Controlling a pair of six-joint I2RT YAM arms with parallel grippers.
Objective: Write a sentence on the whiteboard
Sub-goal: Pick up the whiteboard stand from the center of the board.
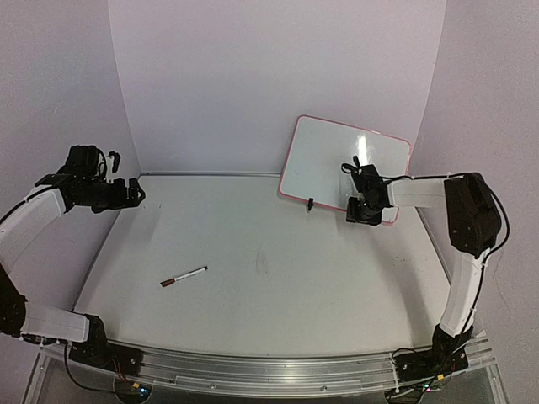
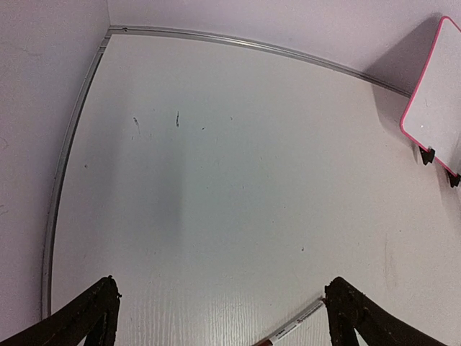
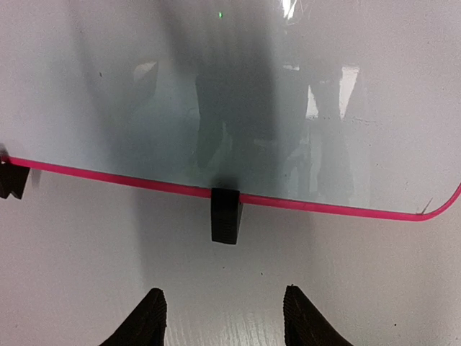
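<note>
The whiteboard (image 1: 337, 160) stands tilted back against the rear wall at the back right, white and glossy with a pink-red frame; it also shows at the right edge of the left wrist view (image 2: 439, 101). My right gripper (image 1: 364, 215) is low in front of its lower right edge. In the right wrist view the whiteboard (image 3: 180, 86) fills the top, and one black clip foot (image 3: 225, 215) sits just ahead of my right gripper (image 3: 225, 295), whose jaws stand apart with nothing between them. My left gripper (image 1: 135, 192) hangs wide open at the far left, over bare table (image 2: 223, 282).
A white marker with a red cap (image 1: 184, 277) lies on the table left of centre, seen beside my left gripper's right finger (image 2: 295, 326). A second clip foot (image 1: 310, 204) holds the board's lower left edge. A metal rail (image 2: 238, 45) runs along the table's back.
</note>
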